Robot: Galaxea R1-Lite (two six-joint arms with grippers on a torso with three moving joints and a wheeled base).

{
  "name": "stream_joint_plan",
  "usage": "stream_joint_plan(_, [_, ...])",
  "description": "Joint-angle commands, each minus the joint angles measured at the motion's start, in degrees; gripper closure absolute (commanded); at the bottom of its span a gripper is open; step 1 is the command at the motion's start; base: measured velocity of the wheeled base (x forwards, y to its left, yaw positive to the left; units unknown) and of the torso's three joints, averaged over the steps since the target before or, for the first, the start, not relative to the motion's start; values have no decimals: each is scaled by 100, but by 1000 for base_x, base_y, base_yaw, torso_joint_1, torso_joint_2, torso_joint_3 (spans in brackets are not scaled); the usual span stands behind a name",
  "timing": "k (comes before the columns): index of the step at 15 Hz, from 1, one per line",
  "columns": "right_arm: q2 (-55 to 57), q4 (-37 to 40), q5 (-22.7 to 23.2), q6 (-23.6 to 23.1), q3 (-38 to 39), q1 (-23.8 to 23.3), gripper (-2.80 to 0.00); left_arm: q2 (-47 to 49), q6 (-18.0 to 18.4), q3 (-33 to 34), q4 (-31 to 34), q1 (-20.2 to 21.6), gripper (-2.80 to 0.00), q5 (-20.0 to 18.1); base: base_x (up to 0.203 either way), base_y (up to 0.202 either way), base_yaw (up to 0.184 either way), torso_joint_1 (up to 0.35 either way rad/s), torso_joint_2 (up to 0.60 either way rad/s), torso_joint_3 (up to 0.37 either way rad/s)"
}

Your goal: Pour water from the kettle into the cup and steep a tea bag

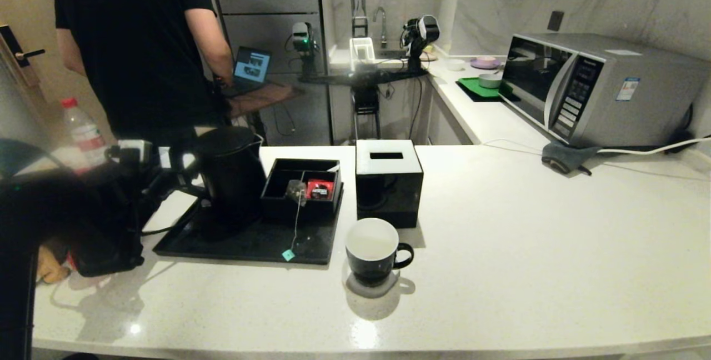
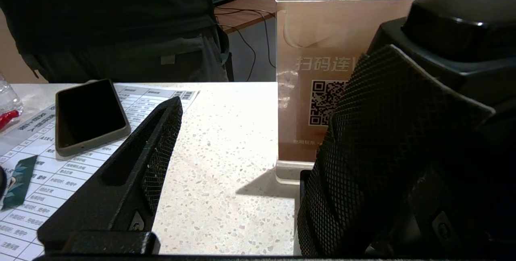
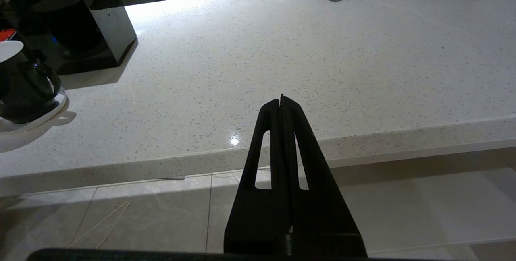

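The left gripper point(image 1: 186, 168) is at the left side of the kettle point(image 1: 230, 174), at the height of its loop handle, and its fingers point(image 2: 137, 164) are spread wide. In the left wrist view one finger stands free over the surface point(image 1: 527, 238), and the other is very close to the camera, next to a black rounded shape that is probably the kettle. I cannot tell if any finger already touches the handle.

The kettle stands upright on a black tray point(image 1: 250, 243). On the same tray, just beside the kettle, is a black box point(image 1: 303, 188) with compartments, where the tea bag point(image 1: 296, 190) lies. Its string hangs over the front of the box, and the teal tag point(image 1: 288, 255) rests on the tray. The cup point(image 1: 373, 251) stands on a small saucer in front of the black cube box point(image 1: 389, 182), near the right edge of the tray. I cannot tell if water is already inside.

The first risk, I think, is the grip. If the fingers close beside the handle and not around it, the kettle can be pushed against the box, or can tip over on the tray. The second risk is a grip too near one end of the loop, so that the heavy kettle swings when it is lifted. Also, the way to the cup goes over the box and the string; a low path can catch the string and pull the tea bag out.

The right gripper point(image 3: 282, 102) is parked above the level of the surface, with fingers pressed together.
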Motion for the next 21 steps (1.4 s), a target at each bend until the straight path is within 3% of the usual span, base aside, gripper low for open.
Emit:
stream_joint_plan(1, [7, -2, -4, 5, 0, 0, 0, 49, 0, -80, -276, -29, -280, -14, 0, 0, 0, 0, 0, 0])
stream_joint_plan(8, [7, -2, -4, 5, 0, 0, 0, 127, 11, -255, -276, -58, -280, -14, 0, 0, 0, 0, 0, 0])
stream_joint_plan(9, [7, -2, -4, 5, 0, 0, 0, 137, 17, -255, -276, -56, 0, -14, 0, 0, 0, 0, 0, 0])
stream_joint_plan(21, [7, -2, -4, 5, 0, 0, 0, 129, 8, -246, -276, 25, 0, 4, 0, 0, 0, 0, 0, 0])
